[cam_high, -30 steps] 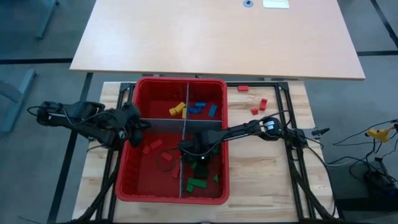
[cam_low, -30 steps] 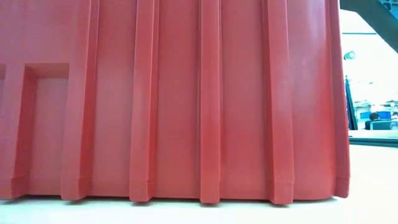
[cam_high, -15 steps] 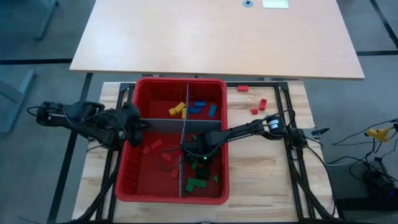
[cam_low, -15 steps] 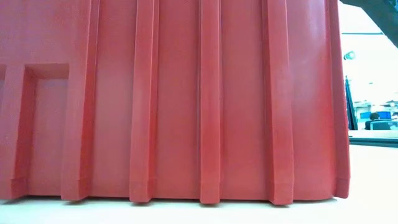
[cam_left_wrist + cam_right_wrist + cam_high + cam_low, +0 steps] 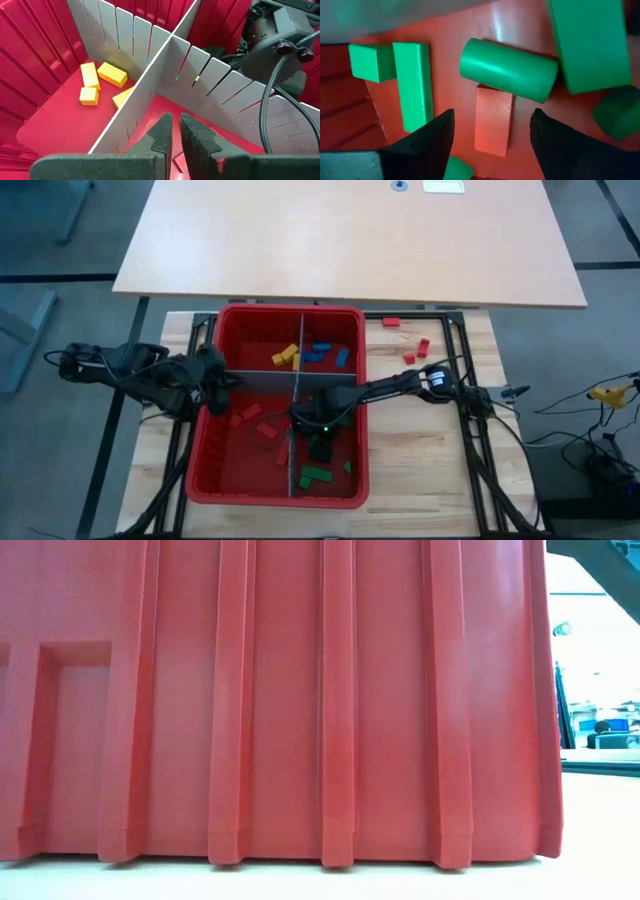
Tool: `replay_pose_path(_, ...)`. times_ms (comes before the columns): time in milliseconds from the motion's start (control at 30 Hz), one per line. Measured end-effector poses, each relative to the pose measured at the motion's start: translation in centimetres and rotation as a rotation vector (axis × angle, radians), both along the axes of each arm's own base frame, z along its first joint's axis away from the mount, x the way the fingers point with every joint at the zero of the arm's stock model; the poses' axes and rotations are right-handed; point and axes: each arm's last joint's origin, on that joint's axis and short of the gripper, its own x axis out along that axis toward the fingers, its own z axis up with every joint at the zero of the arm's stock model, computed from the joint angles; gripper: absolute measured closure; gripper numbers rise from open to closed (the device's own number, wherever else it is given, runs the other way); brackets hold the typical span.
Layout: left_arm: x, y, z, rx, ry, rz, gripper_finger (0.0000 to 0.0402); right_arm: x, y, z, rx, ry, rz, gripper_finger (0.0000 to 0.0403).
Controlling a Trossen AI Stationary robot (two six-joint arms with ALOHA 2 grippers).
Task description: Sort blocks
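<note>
One red rectangular block [image 5: 493, 119] lies flat among green blocks [image 5: 413, 84] in the big red plastic bin [image 5: 205, 442], in its green compartment. Right gripper [image 5: 492, 132] hovers right over it, fingers spread wide, straddling its long sides; long axis runs along the gap between them. Green cylinder [image 5: 507, 70] touches one end (tight there). Left gripper [image 5: 175, 132], fingers nearly closed and empty, waits beside the grey slotted divider panels [image 5: 150, 70], yellow blocks [image 5: 111, 75] beyond.
</note>
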Motion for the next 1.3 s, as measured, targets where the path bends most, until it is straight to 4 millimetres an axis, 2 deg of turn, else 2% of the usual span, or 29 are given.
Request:
replay_pose_path(167,0.0,0.0,0.0,0.000,0.000,0.000,0.0377,-0.6,-0.2,1.1,-0.020,0.022,-0.011,0.0178)
replay_pose_path(533,0.0,0.0,0.0,0.005,0.001,0.004,0.0377,-2.2,0.1,1.7,-0.038,0.141,0.012,0.0170)
replay_pose_path(833,0.0,0.0,0.0,0.006,0.006,0.004,0.0377,-3.2,0.0,5.1,-0.035,0.072,0.005,0.0181)
replay_pose_path(1067,-0.1,0.0,-0.1,0.007,0.008,0.005,0.0377,-3.7,1.4,5.2,-0.131,-0.003,0.293,0.0203)
replay_pose_path(1300,-0.1,0.0,-0.2,-0.003,0.018,0.016,0.0377,-3.8,2.0,4.7,-0.253,-0.048,0.446,0.0224)
